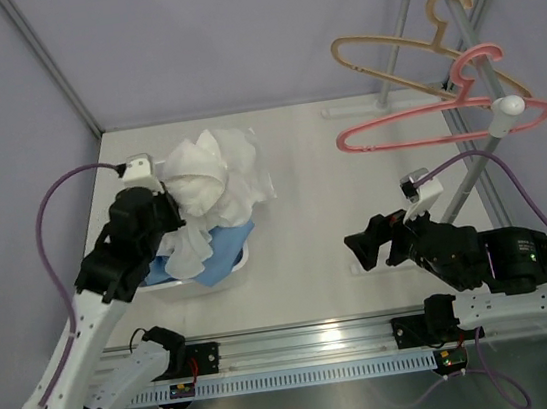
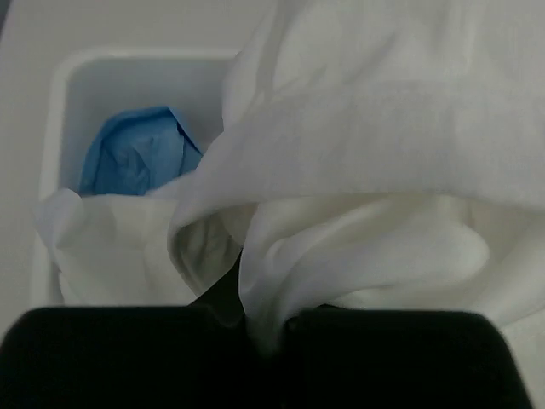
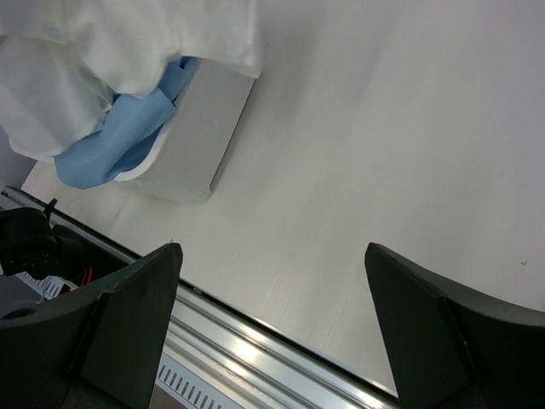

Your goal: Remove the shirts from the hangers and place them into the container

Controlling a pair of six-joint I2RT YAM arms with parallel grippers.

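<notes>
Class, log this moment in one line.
left hand: shut on white cloth shirt | right hand: open, empty | tan hanger, pink hanger: bare

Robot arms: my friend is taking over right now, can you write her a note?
Left gripper: shut on the white shirt, over the container.
Right gripper: open, holding nothing.
Tan hanger and pink hanger: bare, hanging at the far right.
Blue shirt: in the container, part over its rim.
Done: both shirts off.
To do: push the white shirt in, let go.
</notes>
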